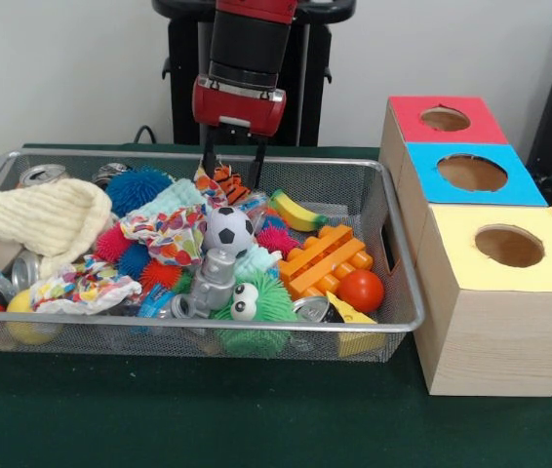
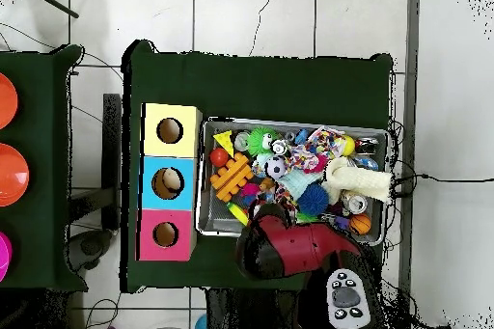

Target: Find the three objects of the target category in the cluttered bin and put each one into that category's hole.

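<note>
Front view shows the gripper (image 1: 234, 164) fingers spread apart over the wire bin (image 1: 398, 292), which overhead also shows, above the toy clutter: soccer ball (image 1: 228, 229), banana (image 1: 295, 211), orange block (image 1: 325, 259), beside the three-hole box (image 1: 486, 322).

Arm comes down, red wrist housing w/ black section above it, pointing a bit off vertical. Gripper (image 1: 234, 164) hangs low, its two thin dark fingers (image 1: 208, 156) spread apart, an orange, black-striped toy showing betw. them. In overhead view, red/black arm reaches in from bottom edge.
</note>
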